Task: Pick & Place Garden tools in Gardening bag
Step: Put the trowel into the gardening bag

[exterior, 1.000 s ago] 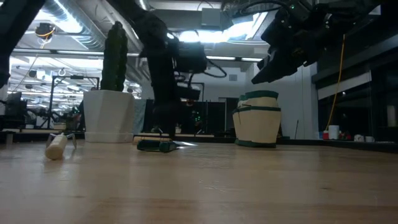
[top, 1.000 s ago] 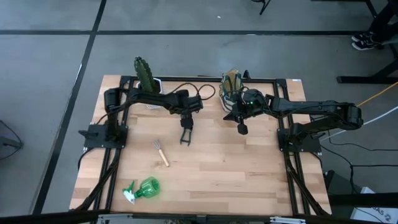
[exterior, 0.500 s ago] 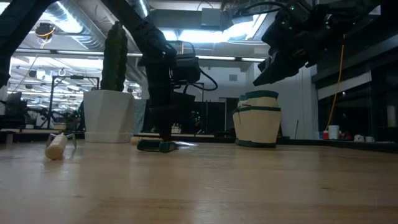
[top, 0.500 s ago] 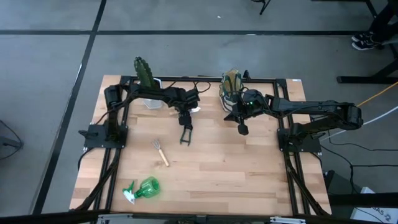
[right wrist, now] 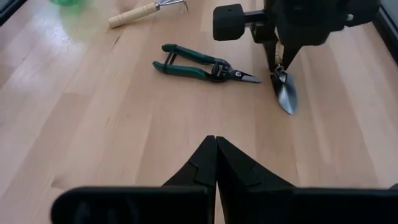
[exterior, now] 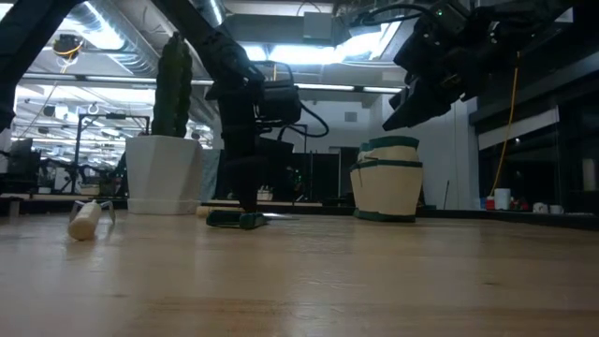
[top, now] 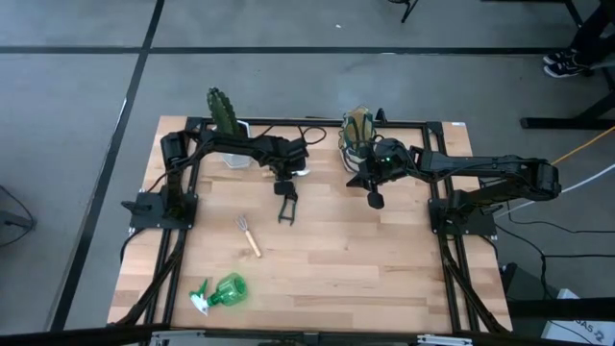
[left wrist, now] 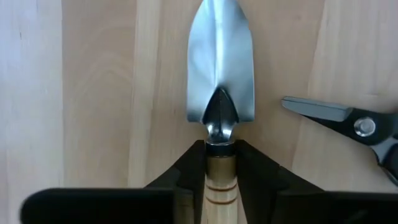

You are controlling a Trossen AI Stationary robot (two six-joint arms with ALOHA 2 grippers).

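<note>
Pale wooden planks make up the desk, which stands on a grey floor inside a black frame. Taking the cream and olive-green fabric gardening bag at the desk's far edge as landmark: the left pincer is down at the desk surface well to the bag's left, its two dark fingers set on either side of the wooden handle of the silver-bladed trowel, just below the blade's neck, grasping it. The trowel lies flat on the wood, with the blade pointing away from the wrist. Just beside the trowel, on the side away from the bag, lie the green-handled pruners, closed and flat on the desk, their blade tip near the trowel blade without touching it. Farther from the bag, toward the desk's front left, lies the small wooden-handled rake, and beyond that, near the front-left corner, the green spray bottle rests on its side. The right pincer is clenched and empty, held above the desk just in front of the bag. A green cactus in a white pot stands at the far edge, well to the bag's left.
</note>
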